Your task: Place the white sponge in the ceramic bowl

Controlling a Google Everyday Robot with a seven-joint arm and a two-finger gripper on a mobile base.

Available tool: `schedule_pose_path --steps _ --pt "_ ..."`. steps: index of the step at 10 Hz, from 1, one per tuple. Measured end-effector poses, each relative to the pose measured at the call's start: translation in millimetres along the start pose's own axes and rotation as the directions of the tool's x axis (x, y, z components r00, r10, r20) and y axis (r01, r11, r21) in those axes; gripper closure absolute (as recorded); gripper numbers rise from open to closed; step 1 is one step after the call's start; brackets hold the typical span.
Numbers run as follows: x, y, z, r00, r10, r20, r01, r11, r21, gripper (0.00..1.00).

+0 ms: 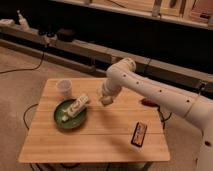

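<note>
Kid: Bench stuff first. Where is the white sponge?

Pal: Up in the air. The gripper is pinching it at the end of the white arm. It hangs over the middle of the bench, a bit toward the back.

Kid: Is it in the ceramic bowl yet?

Pal: No. The bowl is green and sits on the left side of the bench. The sponge is near its right rim, but off to the side and higher up, not touching.

Kid: Which way does the sponge point?

Pal: It looks like a small pale lump under the gripper. I cannot tell which way its long side runs.

Kid: What is in the bowl?

Pal: 1 long white tube lies there, slanted, with its top end over the back right rim. A small pale bit lies beside its lower end.

Kid: Anything else?

Pal: 1 white cup stands just behind the bowl. 1 dark flat packet lies near the front right corner, well apart from the gripper.
</note>
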Motion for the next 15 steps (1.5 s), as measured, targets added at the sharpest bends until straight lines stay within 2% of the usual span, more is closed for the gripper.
schedule_pose_path --steps 1,3,5,7,9,11,12,13,15 --pt "6 -20 7 1.000 -0.021 0.003 0.021 1.000 0.013 0.51" --pt "3 -47 23 0.996 -0.089 0.008 0.088 0.996 0.013 0.51" --pt "-9 -67 33 0.984 -0.176 0.016 0.176 0.984 0.023 0.51" --pt "-31 -93 27 0.959 -0.282 0.032 0.278 0.957 0.084 0.51" --pt "-48 -108 14 0.933 -0.358 0.036 0.351 0.927 0.130 0.51" --pt "-59 -117 9 0.914 -0.401 0.062 0.386 0.907 0.171 0.51" --pt "-62 -117 11 0.909 -0.407 0.084 0.387 0.903 0.186 0.51" --pt "-66 -118 15 0.902 -0.413 0.126 0.383 0.900 0.210 0.51" --pt "-64 -117 27 0.898 -0.390 0.203 0.343 0.910 0.233 0.51"
